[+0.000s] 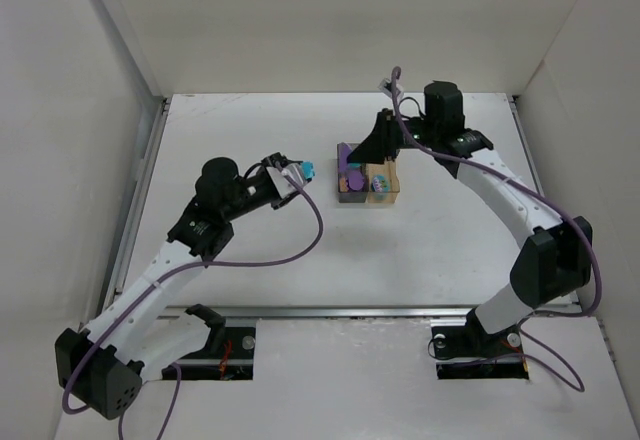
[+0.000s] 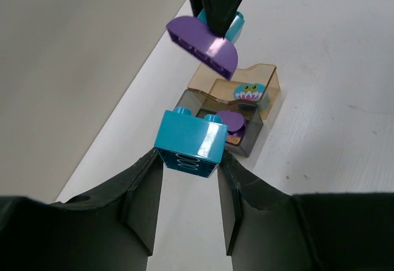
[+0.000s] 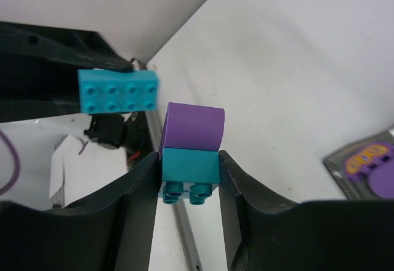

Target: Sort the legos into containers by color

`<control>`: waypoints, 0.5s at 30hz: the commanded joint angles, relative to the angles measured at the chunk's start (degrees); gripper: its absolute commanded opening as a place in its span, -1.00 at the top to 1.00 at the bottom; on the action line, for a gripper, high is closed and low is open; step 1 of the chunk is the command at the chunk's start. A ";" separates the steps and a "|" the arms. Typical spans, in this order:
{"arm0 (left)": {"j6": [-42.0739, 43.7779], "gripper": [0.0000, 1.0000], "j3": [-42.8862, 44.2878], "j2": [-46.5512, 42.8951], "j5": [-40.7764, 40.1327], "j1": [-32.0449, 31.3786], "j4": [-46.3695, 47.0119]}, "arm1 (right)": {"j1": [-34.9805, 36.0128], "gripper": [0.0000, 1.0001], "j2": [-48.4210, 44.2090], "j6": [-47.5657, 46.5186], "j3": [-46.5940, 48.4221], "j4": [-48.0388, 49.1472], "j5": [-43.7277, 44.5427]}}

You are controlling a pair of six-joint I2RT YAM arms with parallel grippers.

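Observation:
My left gripper [image 2: 189, 160] is shut on a teal brick [image 2: 189, 141] and holds it above the table, left of the bins; it also shows in the top view [image 1: 308, 172]. My right gripper [image 3: 191, 165] is shut on a small teal brick [image 3: 191, 167] with a purple curved brick [image 3: 194, 126] joined to it, held over the bins' far left end [image 1: 346, 157]. The joined bins stand mid-table: smoky grey bin [image 2: 243, 141] with a purple piece [image 2: 231, 122] inside, amber bin [image 2: 261, 77] with a teal printed piece [image 2: 248, 91].
White walls enclose the table on the left, back and right. A metal rail [image 1: 360, 311] runs along the near edge in front of the arm bases. The left arm's purple cable [image 1: 300, 250] loops over the table.

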 commanded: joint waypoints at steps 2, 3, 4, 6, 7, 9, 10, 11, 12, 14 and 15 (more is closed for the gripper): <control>-3.70 1.00 0.04 -0.94 -4.90 2.05 0.43 | -2.95 1.00 -0.16 1.86 -0.58 2.13 3.37; -3.70 1.00 0.04 -0.41 -5.42 2.05 -0.27 | -3.56 1.00 -0.15 1.87 -0.58 2.13 4.51; -3.70 1.00 0.04 -0.40 -5.43 2.05 -0.89 | -3.57 1.00 0.54 1.87 -0.58 1.60 5.65; -4.22 1.00 0.04 0.39 -5.43 2.05 -1.68 | -4.18 1.00 1.25 1.87 -1.19 1.60 6.72; -4.23 1.00 0.04 0.39 -5.43 2.05 -1.68 | -4.18 1.00 2.12 1.87 -1.19 1.60 6.72; -4.23 1.00 0.04 0.39 -4.64 2.05 -1.68 | -4.18 1.00 2.74 2.39 -1.19 1.60 7.24; -4.23 1.00 0.04 0.91 -4.03 2.05 -1.68 | -4.18 1.00 2.75 2.39 -1.19 1.60 9.07; -4.84 1.00 0.04 0.91 -4.02 2.05 -1.68 | -4.18 1.00 2.75 2.39 -1.80 0.99 10.05; -4.85 1.00 0.04 0.91 -4.02 2.05 -1.68 | -4.18 1.00 2.75 2.39 -1.81 0.98 10.84; -6.42 1.00 0.04 2.23 -2.71 2.05 -1.68 | -5.49 1.00 2.75 2.39 -2.42 0.98 10.85; -6.43 1.00 0.04 2.23 -1.92 2.05 -1.68 | -5.50 1.00 2.05 2.39 -3.03 0.98 11.37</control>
